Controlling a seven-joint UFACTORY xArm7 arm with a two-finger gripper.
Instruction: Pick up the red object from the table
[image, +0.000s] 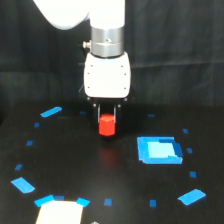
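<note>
red object (106, 125) between jaws, above table (75, 160)

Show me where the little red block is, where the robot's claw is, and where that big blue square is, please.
red object (106, 126): exterior view, middle of its front face.
gripper (107, 116): exterior view, between the two dark fingertips, just above the block.
blue square patch (159, 149): exterior view, centre of the patch on the table.

My arm (85, 12) is glossy white, rounded links. Silver metal ring (106, 42) at the wrist, small dark knob on its left. White boxy end effector (106, 120) housing, rounded corners, short black fingers (98, 111) below.
</note>
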